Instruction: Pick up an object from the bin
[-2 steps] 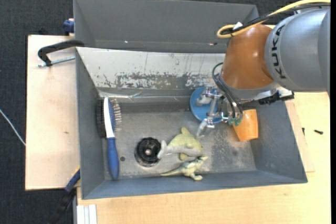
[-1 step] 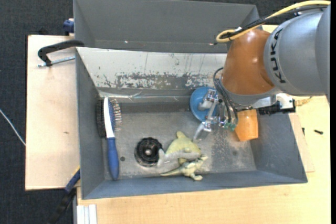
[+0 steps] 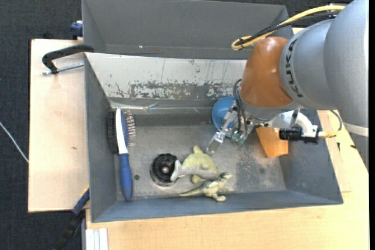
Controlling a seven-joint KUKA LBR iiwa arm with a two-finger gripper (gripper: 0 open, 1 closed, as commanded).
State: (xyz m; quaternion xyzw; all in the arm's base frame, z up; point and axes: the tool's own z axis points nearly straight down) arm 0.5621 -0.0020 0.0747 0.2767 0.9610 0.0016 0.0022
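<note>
Front of the bin (image 3: 176, 26), pale toy lizards (image 3: 202, 171) lie tangled against a black round cap (image 3: 164, 168), so a grab there could drag both or slip off. Just behind hangs the gripper (image 3: 224, 136), open or closed I cannot tell, with a blue ball (image 3: 222, 110) close at its back. A descent here may knock that ball rolling.
</note>
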